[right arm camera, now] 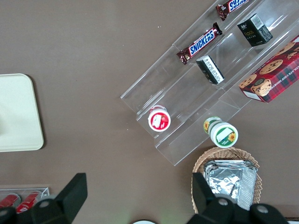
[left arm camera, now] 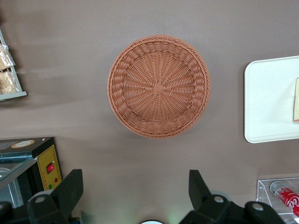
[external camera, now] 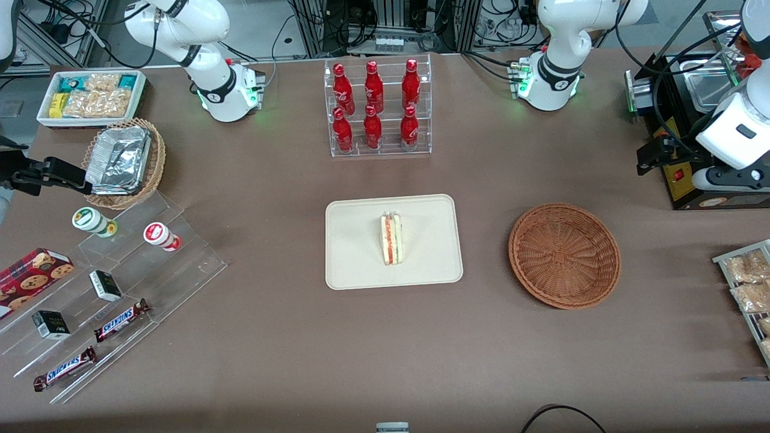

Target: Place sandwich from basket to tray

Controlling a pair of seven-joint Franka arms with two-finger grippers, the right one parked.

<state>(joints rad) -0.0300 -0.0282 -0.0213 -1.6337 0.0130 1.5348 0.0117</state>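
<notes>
Hovering high above the table point(external camera: 421, 361), my gripper point(left arm camera: 135, 191) hangs with its two fingers point(left arm camera: 70, 189) spread wide apart and nothing between them, at the working arm's end of the table. Through my wrist camera I look straight down on the basket point(left arm camera: 159, 86), which sits on the brown table with only bare weave inside it. In the front view the basket point(external camera: 564, 255) lies beside the tray point(external camera: 361, 264), a strip of table between them. The sandwich point(external camera: 391, 238) rests on the tray, near its middle, standing on one long edge so that the red-orange and green filling faces up between the pale bread. Only a sliver of it shows at the border of my wrist view, on the tray point(left arm camera: 268, 100). Farther from the front camera than the tray stands a clear rack point(external camera: 380, 108) holding six red bottles point(external camera: 373, 87) in two rows. Toward the parked arm's end I see a tan basket point(external camera: 157, 160) with a foil container point(external camera: 118, 159), a white bin point(external camera: 91, 98) of packed snacks, and a stepped clear stand point(external camera: 120, 300) carrying two Snickers bars point(external camera: 120, 320), small dark boxes and two little cups. Close beside my arm sits a black machine point(external camera: 686, 150) with a red switch point(left arm camera: 50, 168).
</notes>
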